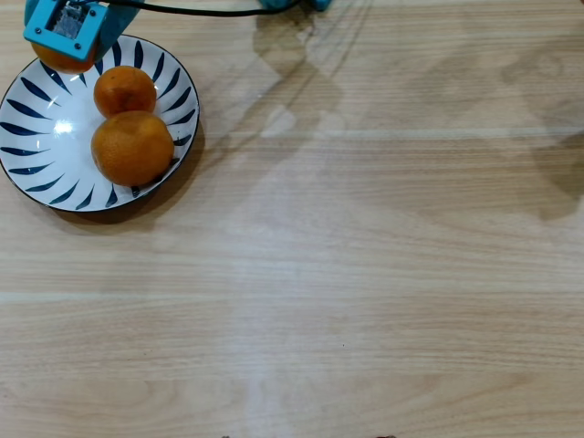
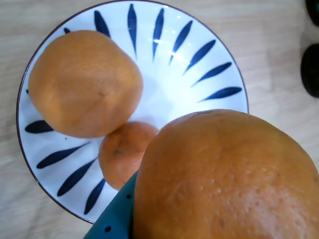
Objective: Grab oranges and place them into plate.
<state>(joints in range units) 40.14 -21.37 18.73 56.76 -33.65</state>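
Light wood-grain table (image 1: 383,274) is basically wide open, with the round white plate with dark blue petal strokes (image 1: 36,151) tucked in the overhead view's top-left corner. Two dimpled oranges (image 1: 132,146) sit touching in it, while the teal end effector (image 1: 66,41) hovers over the far rim gripping a third orange (image 2: 224,179).

A pale wood-grain table (image 1: 365,274) is filling the overhead view, its planks running left to right. The plate (image 1: 27,137) is sitting directly on it in the upper left corner, casting a thin shadow along its lower edge. In the wrist view the table (image 2: 279,59) is showing around the plate (image 2: 174,84), with two dark blurred shapes (image 2: 311,69) lying at the right edge.
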